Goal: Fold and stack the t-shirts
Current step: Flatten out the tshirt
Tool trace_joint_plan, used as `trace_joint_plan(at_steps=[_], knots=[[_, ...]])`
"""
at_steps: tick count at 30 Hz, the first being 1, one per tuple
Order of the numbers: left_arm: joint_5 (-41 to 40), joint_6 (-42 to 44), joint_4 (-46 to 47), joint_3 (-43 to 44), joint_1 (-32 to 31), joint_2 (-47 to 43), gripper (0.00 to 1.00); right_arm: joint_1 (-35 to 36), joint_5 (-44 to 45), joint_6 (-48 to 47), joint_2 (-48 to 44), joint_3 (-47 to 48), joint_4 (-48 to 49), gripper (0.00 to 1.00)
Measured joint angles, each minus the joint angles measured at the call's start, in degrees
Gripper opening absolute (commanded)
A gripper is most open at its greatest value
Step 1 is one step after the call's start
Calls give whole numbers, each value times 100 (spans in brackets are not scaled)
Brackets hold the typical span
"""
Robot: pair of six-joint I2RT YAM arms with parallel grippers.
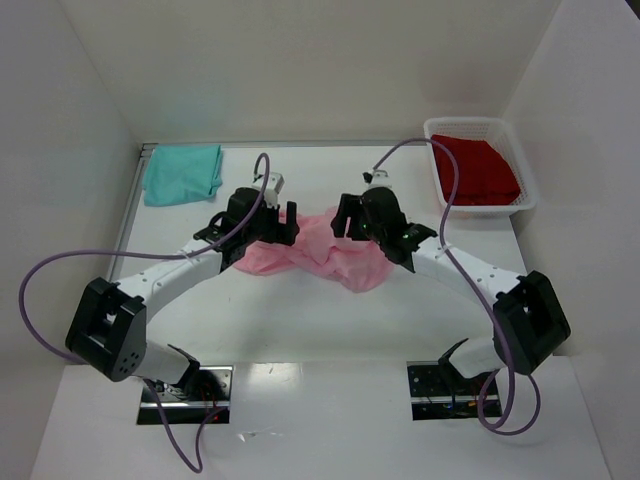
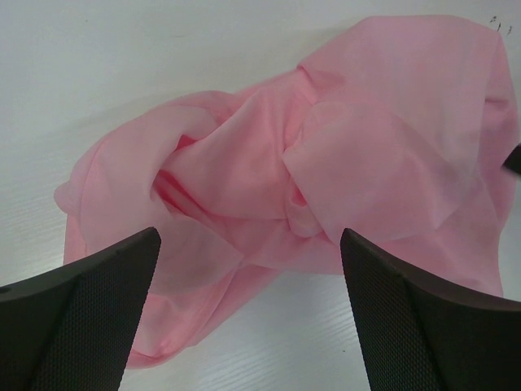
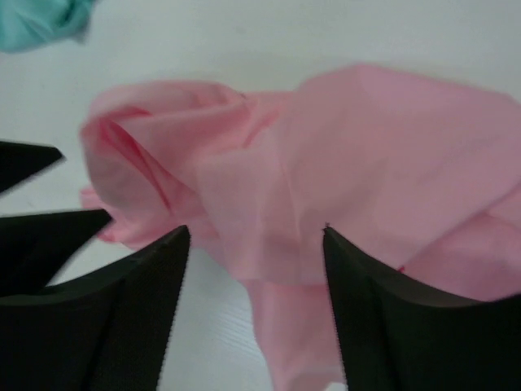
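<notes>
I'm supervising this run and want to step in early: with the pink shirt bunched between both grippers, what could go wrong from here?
The pink shirt lies twisted in a heap, so a pinch could catch several layers and spread it unevenly. The left gripper and right gripper hang open close together over it; reaching for the same fold, they might bump.

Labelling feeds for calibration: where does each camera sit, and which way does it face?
Top external: above and behind the arms, looking down on both arms, the pink t-shirt, teal t-shirt and red t-shirt in its basket.
Left wrist: on the left arm, facing down past the open left end effector onto the pink t-shirt.
Right wrist: on the right arm, facing past the right end effector onto it, teal t-shirt beyond.
Both wrist views share the pink t-shirt.
</notes>
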Motion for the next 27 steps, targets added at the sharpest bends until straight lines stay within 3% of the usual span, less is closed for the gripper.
trace_joint_plan(at_steps=[4, 5, 6, 14, 22, 27], knots=[[20, 7, 2, 0, 0, 85, 99, 0, -9, 166, -31, -656, -214, 88], [31, 9, 7, 0, 0, 120, 99, 0, -24, 208, -44, -772, -247, 98], [42, 9, 4, 0, 0, 162, 99, 0, -46, 293, -105, -898, -238, 100], [66, 11, 15, 0, 0, 234, 99, 0, -188, 439, -761, -1419, -55, 100], [107, 94, 35, 0, 0, 256, 99, 2, -326, 398, -4, -1331, 195, 100], [107, 111, 46, 0, 0, 262, 99, 2, -245, 332, 470, -1222, 273, 75]])
